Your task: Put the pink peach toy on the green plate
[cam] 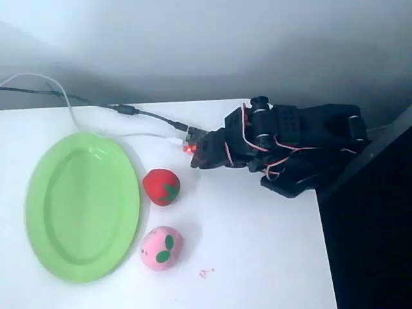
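- The pink peach toy (pixel 162 248) is lying on the near part of the white table (pixel 257 257) in the overhead view, just beside the near right rim of the green plate (pixel 82 205); whether it is touching the rim cannot be told. Its two dark leaf marks are facing up. Nothing is gripping it, so the task appears not yet begun.
- A small reddish speck (pixel 205 273) is sitting on the table just right of the peach; it is too small to identify.
- The red strawberry-like ball (pixel 161 187) is resting one step farther back, also close against the plate's right rim and near the peach. Risk: it is lying between the arm and the peach, so a straight reach is likely to knock it or to pick it up by mistake.
- The plate is lying flat and bare on the left. Risk: a sideways push on either toy could be nudging the light plate out of place.
- The pincer (pixel 201 158) is hanging folded low at the far side, well apart from the peach; whether its jaws are parted or closed cannot be told, since the black parts are blurring together.
- White and dark cables (pixel 138 114) are trailing along the far edge toward the arm's base. Risk: they could be snagging as the arm is unfolding.
- The round soft peach may be rolling away under an off-centre pinch.
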